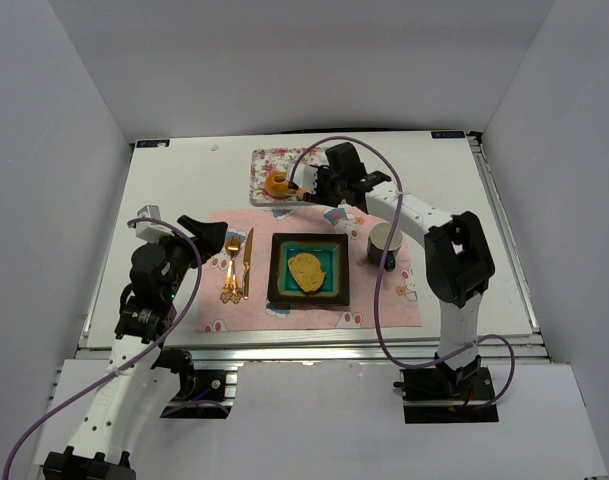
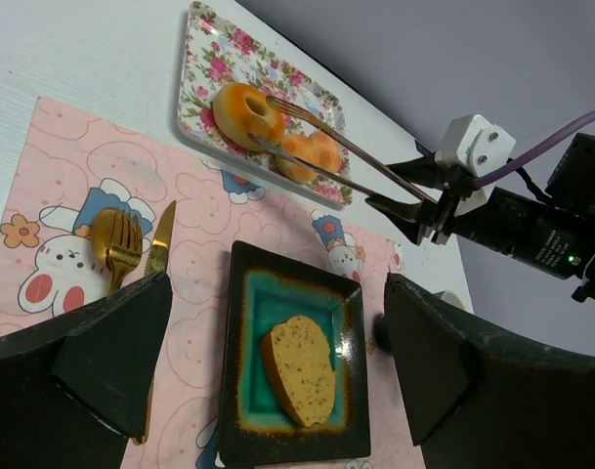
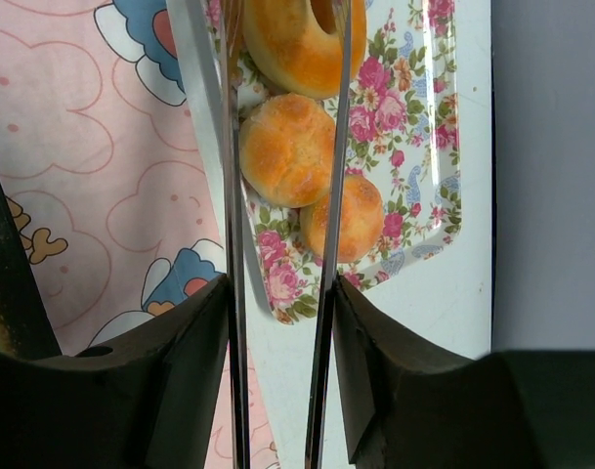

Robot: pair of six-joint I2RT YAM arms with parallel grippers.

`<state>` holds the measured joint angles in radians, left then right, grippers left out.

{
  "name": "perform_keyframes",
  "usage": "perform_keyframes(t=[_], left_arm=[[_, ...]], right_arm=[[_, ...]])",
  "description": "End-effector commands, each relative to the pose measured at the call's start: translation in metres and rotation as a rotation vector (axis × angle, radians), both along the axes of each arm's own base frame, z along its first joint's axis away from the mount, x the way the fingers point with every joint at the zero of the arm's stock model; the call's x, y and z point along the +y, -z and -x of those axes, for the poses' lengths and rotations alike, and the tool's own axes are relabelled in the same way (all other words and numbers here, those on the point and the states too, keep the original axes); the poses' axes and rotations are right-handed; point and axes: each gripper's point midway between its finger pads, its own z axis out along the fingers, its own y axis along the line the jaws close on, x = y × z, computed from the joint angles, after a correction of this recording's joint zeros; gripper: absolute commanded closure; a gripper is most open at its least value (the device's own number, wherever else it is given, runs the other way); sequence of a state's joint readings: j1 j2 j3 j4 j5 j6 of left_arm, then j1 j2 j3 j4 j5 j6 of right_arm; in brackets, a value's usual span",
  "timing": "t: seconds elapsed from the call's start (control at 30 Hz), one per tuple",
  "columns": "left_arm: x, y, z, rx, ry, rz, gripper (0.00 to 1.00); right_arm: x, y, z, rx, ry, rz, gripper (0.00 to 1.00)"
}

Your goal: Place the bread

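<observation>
The orange-brown ring doughnut (image 1: 276, 186) is over the floral tray (image 1: 269, 158), between the open tips of metal tongs (image 2: 346, 156). My right gripper (image 1: 329, 190) holds the tongs' handle end; in the right wrist view the tongs' arms (image 3: 231, 244) run up to the doughnut (image 3: 287, 49). The doughnut also shows in the left wrist view (image 2: 229, 117). The flat oval tan-yellow bread (image 1: 308, 270) lies on the dark square plate (image 1: 280, 290) with a teal centre. My left gripper (image 1: 209, 232) is open and empty above the pink placemat, left of the plate.
Two round golden buns (image 3: 285, 149) lie on the floral tray (image 3: 414, 147). A gold fork (image 1: 230, 265) and knife (image 1: 247, 262) lie on the placemat left of the plate. A mug (image 1: 384, 243) stands right of the plate, under the right arm.
</observation>
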<state>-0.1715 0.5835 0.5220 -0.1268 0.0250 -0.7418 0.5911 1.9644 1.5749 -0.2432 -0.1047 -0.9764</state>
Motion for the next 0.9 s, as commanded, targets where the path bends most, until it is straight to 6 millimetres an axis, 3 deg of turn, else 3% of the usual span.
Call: perform_keyframes(t=[0.0, 0.63, 0.73, 0.83, 0.87], left_arm=[[0.002, 0.000, 0.001, -0.010, -0.009, 0.000, 0.02], [0.003, -0.001, 0.000, -0.010, -0.012, -0.005, 0.02], [0.002, 0.000, 0.000, -0.005, -0.010, -0.006, 0.02], [0.003, -0.001, 0.001, -0.007, -0.012, -0.006, 0.02], [0.003, -0.001, 0.002, -0.005, -0.012, -0.006, 0.02]], right_arm=[[0.010, -0.014, -0.008, -0.038, -0.020, -0.021, 0.50], [0.009, 0.006, -0.025, -0.052, 0.008, 0.035, 0.49], [0.008, 0.012, -0.023, -0.032, 0.002, 0.048, 0.55], [0.007, 0.016, -0.019, -0.006, -0.006, 0.056, 0.72], [0.008, 0.016, -0.017, -0.001, -0.010, 0.055, 0.72]])
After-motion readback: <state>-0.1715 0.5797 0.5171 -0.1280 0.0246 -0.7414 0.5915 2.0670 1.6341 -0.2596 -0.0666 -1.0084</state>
